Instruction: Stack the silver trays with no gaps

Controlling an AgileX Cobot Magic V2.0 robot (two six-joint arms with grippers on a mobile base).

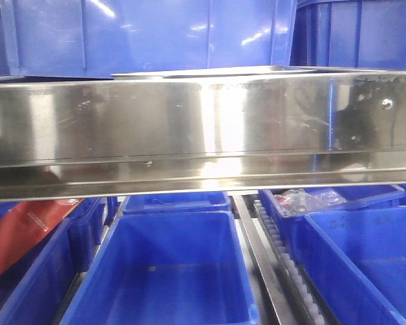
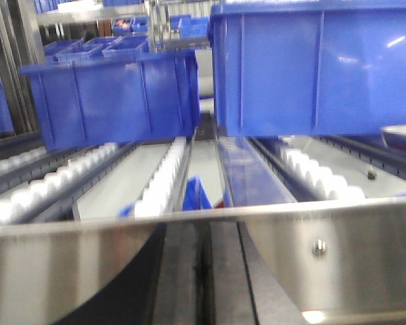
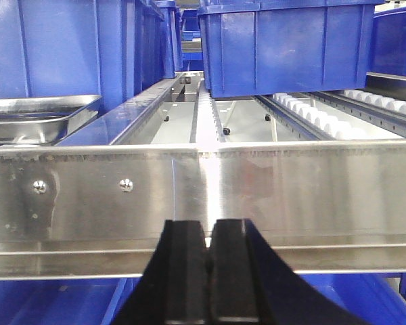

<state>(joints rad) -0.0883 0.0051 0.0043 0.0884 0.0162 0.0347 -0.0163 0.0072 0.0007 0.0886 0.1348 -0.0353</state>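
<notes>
Facing steel rail [image 3: 291, 196], left end effector [image 2: 206, 271] and right end effector [image 3: 208, 271] both closed, empty; silver tray [image 3: 47, 101] beyond

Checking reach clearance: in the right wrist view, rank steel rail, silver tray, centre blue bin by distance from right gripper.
1. steel rail, directly ahead of the right gripper.
2. silver tray, behind the rail, left.
3. blue bin, farther back on the rollers, centre-right.
</notes>
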